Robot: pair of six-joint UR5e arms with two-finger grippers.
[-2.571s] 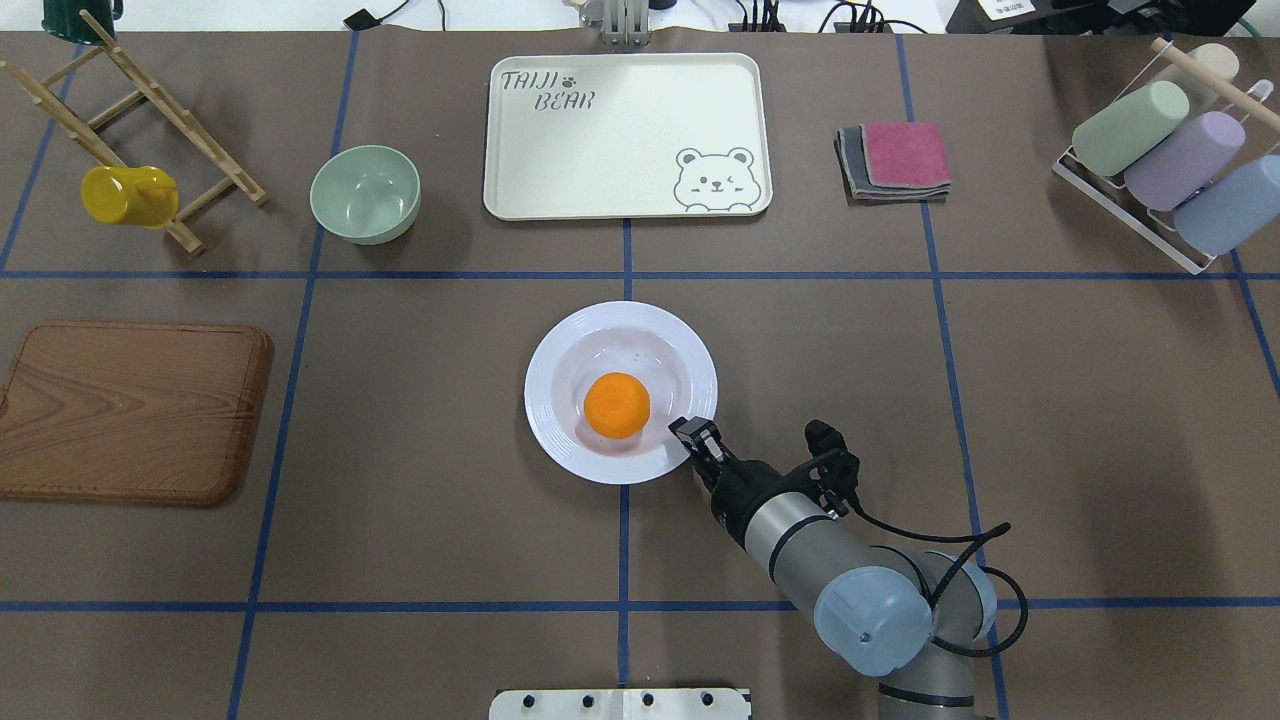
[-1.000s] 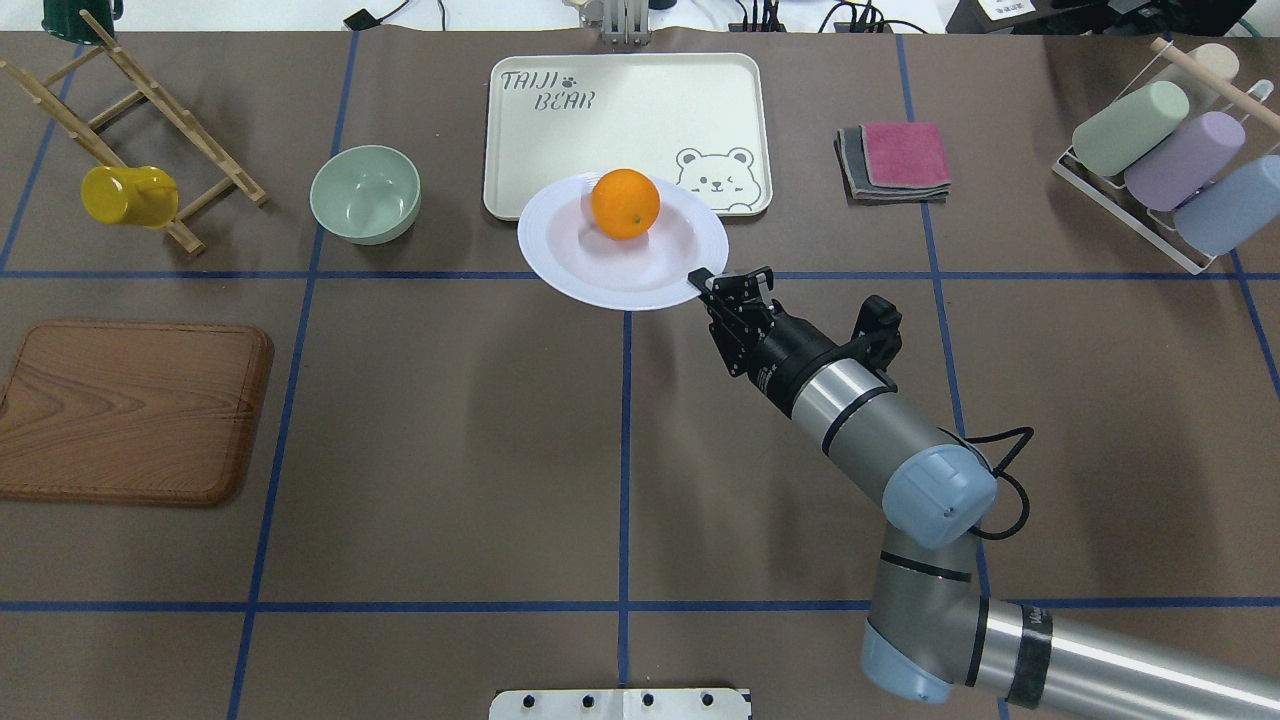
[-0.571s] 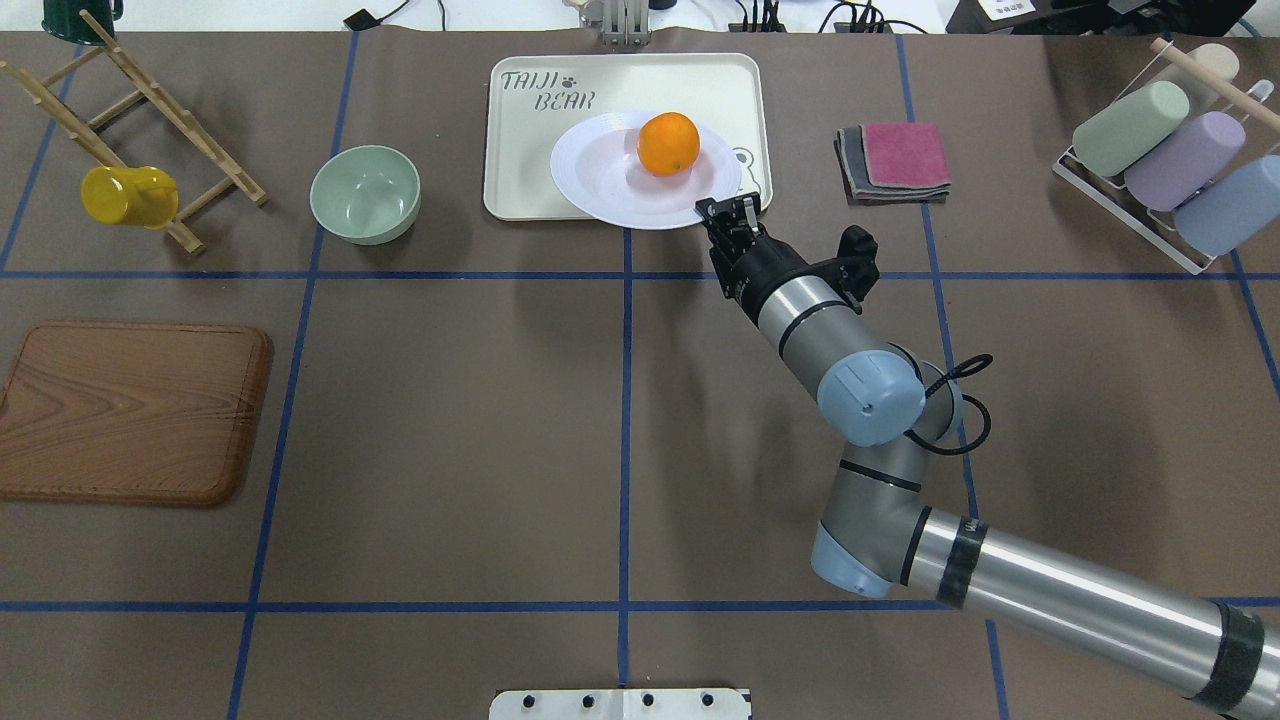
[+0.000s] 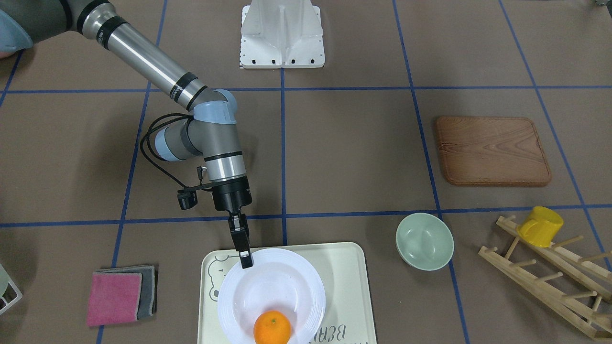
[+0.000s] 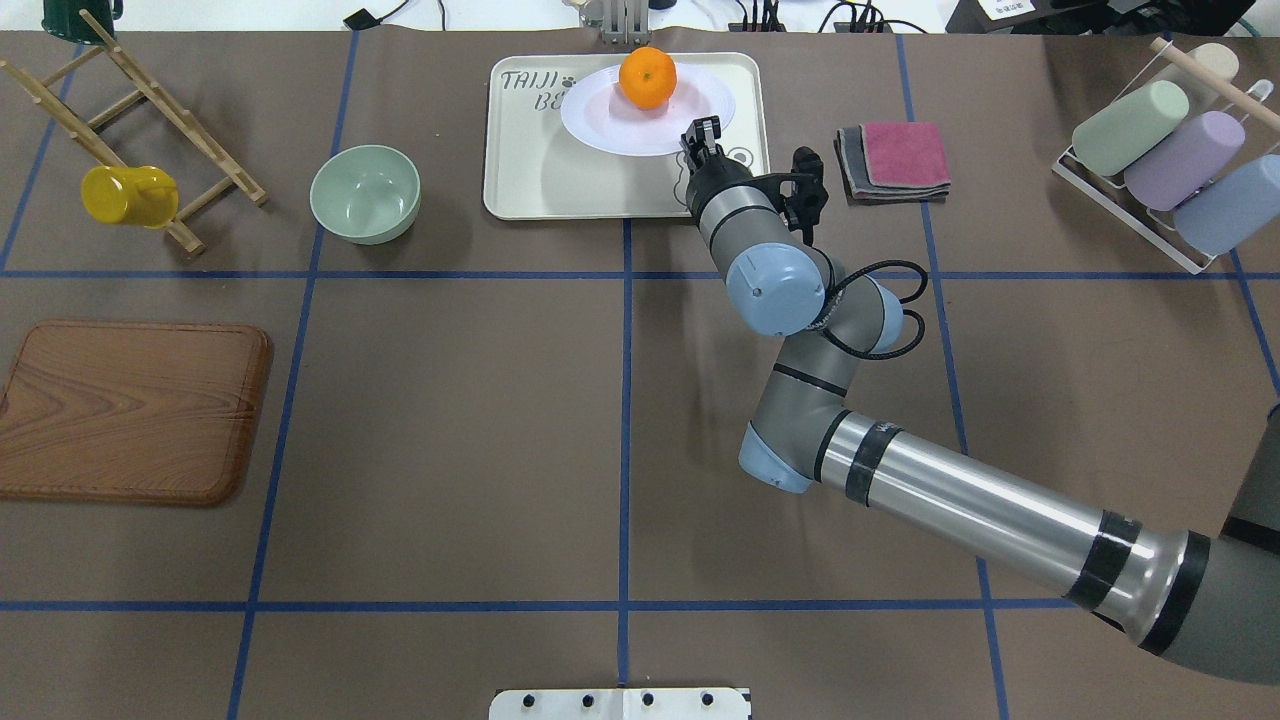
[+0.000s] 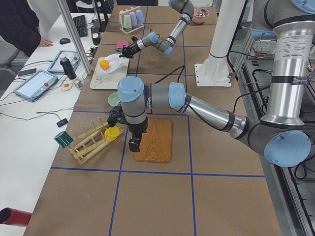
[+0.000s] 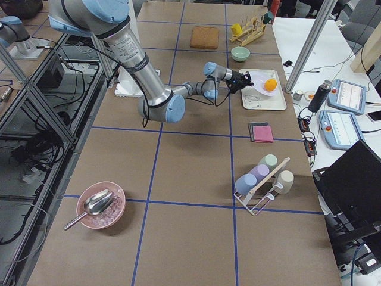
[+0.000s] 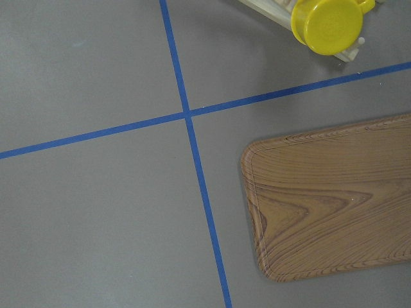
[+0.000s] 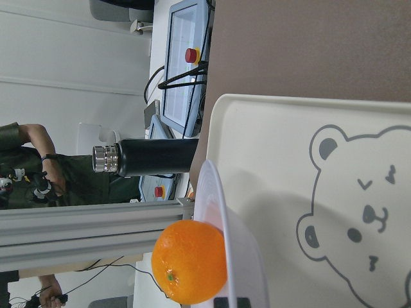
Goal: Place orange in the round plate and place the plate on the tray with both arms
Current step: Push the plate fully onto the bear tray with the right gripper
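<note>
Overhead exterior: saw small bright-orange fruit (image 5: 647,78) in glossy white round plate (image 5: 612,122), rt black gripper (image 5: 706,128) clamping rim above cream bear-print tray (image 5: 530,168); set-down pending.

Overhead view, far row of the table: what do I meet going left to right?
In order: mug, bowl, tray, cloths, cups.

Front view's btm edge cuts tray (image 4: 349,286), plate (image 4: 267,286); left hand (image 6: 133,145) out of frame.
</note>
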